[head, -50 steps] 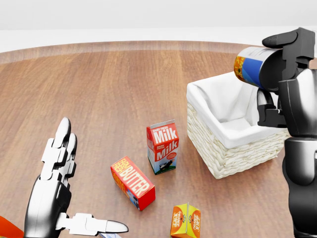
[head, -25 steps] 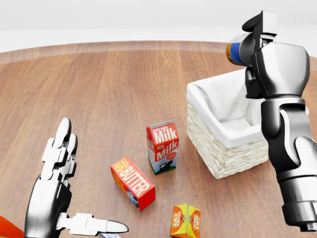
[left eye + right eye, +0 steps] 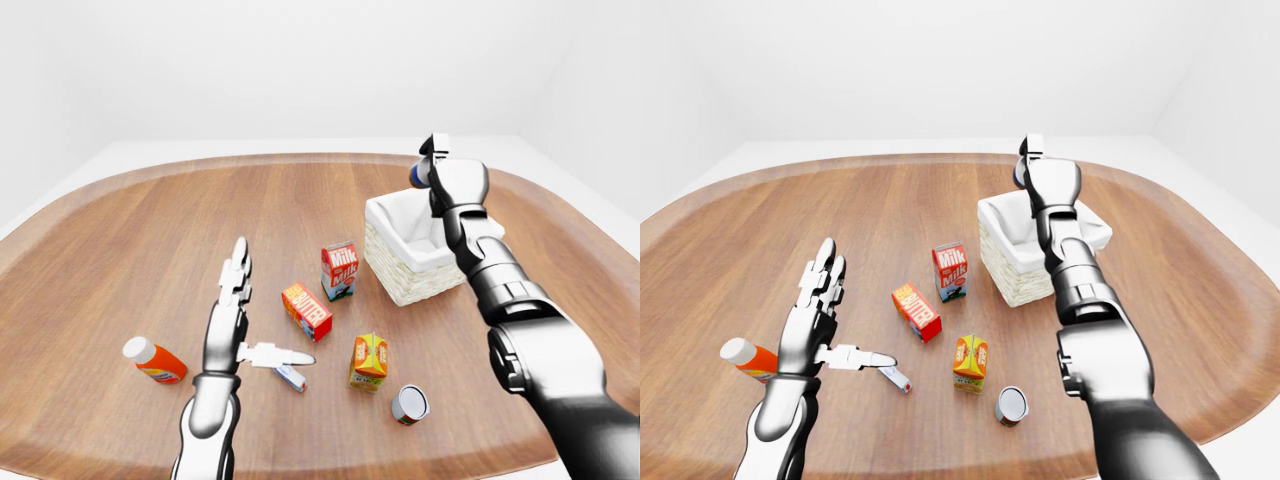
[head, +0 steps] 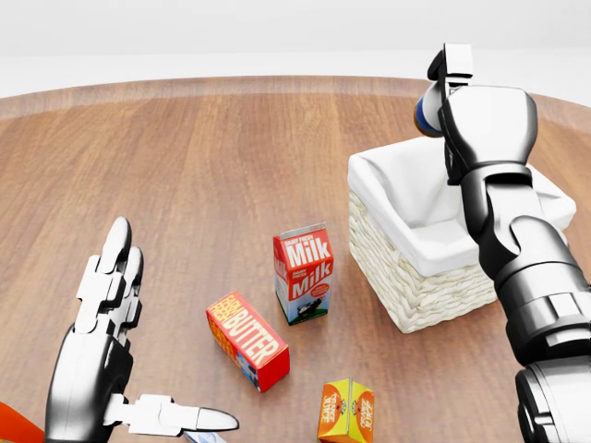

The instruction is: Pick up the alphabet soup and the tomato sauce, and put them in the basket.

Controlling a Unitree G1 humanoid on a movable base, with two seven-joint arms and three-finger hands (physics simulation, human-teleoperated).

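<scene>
Over the last second the right hand (image 4: 480, 125) has turned its wrist and carried its can (image 4: 427, 109) from the right edge of the head view toward the top rim of the basket (image 4: 406, 295) — the broad label face that showed a second ago is now almost wholly hidden behind the hand, and only a blue-and-white sliver peeks out at its left side. That puts the can above the basket's far upper edge, so I judge the drop is close, though the hand may need to come nearer the white lining before letting go. Which of the two cans this is I cannot tell from the sliver. The right fingers stay clenched around it, one finger standing up above the knuckles. The left hand (image 4: 102, 355) has not moved: fingers straight and spread, thumb out sideways, holding nothing, hovering low at the left of the view. A second can (image 3: 409, 404) lies on the table (image 3: 120, 270) near the bottom edge, just right of the orange carton (image 3: 369, 361) — likely the other item left to fetch.
</scene>
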